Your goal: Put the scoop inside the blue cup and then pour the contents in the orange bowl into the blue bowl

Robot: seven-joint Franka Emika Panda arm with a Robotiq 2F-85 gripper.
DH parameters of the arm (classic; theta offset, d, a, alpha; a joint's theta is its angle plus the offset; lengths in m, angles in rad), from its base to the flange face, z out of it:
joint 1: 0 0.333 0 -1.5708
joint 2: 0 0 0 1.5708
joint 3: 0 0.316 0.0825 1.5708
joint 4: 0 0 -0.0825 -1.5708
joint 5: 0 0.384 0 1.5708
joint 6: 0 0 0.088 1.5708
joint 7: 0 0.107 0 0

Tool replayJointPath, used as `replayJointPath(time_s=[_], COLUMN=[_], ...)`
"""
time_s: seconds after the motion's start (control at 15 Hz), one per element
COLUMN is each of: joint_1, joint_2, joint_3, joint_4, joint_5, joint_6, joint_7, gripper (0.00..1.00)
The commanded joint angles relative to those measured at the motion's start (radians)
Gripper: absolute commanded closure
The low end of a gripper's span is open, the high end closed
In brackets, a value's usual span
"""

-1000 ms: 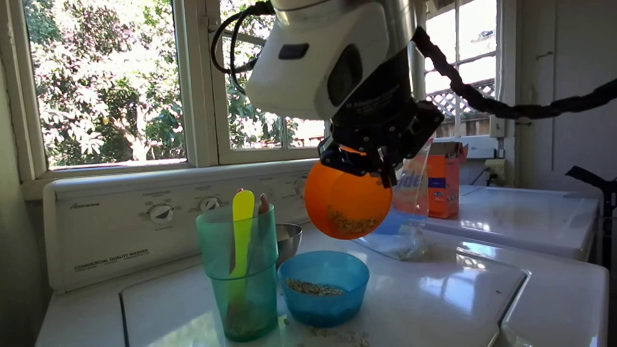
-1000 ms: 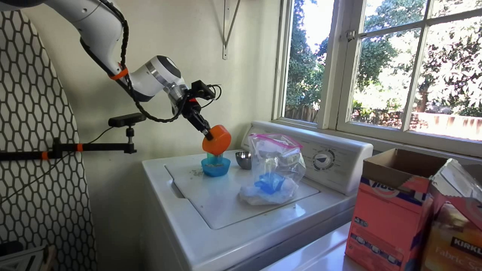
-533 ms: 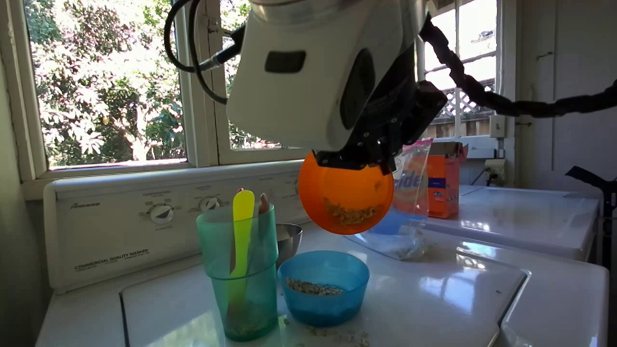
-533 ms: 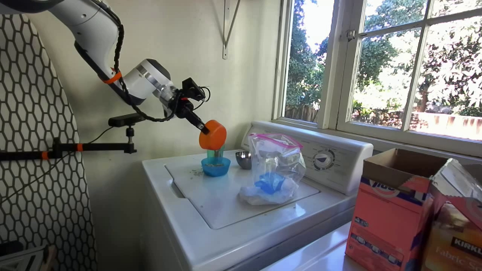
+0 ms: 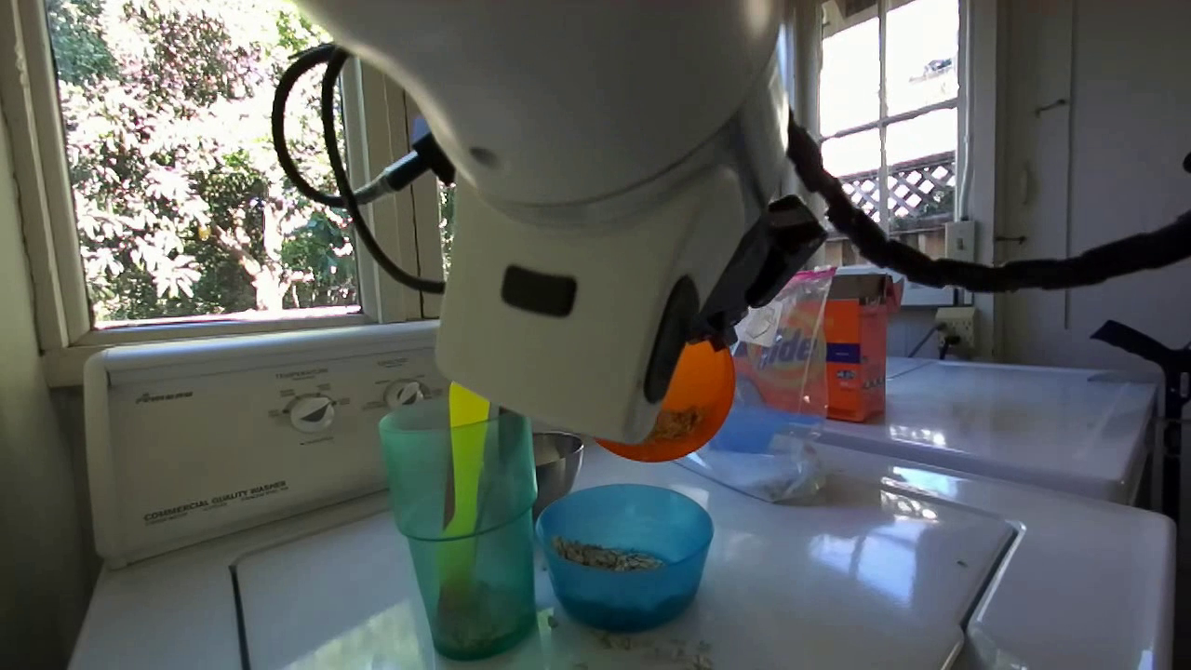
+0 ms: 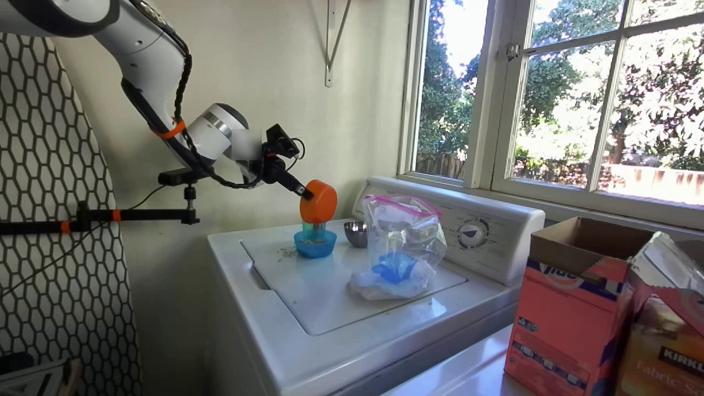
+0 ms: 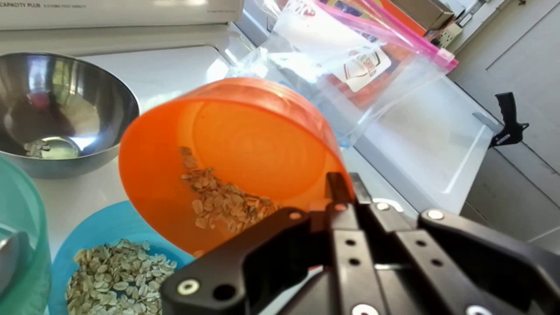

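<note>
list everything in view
orange bowl: 1, orange, tilted above washer
blue bowl: 1, blue, on washer
blue cup: 1, teal, beside blue bowl
yellow utensil: 1, yellow, in blue cup
metal bowl: 1, silver, on washer
flakes: many, tan, in bowls, on washer
zip bag: 1, clear, on washer
washer: 1, white, below bowls
boxes: 2, orange, brown, beside washer
windows: several, white-framed, behind washer
patterned board: 1, black-white, by wall
stand camera: 1, black, near wall
arm: 1, white, above washer
gripper: 1, black, holding orange bowl
</note>
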State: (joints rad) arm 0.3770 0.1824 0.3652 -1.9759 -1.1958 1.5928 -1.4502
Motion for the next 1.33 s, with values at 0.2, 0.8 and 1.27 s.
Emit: replayJointPath(time_s=[0.2,0.8,1.27], joint_1=[0.007,-0.007,0.001], joint_2=[0.071,0.058,0.099], joint_3=[-0.003,-0.008,-0.004], joint_4=[0.023,-0.006,-0.013], joint_5=[-0.113,-0.087,-0.096], joint_6=[-0.007,-0.006,-0.006], joint_7=[0.087,0.057,0.046], gripper=[0.99,0.99,0.99])
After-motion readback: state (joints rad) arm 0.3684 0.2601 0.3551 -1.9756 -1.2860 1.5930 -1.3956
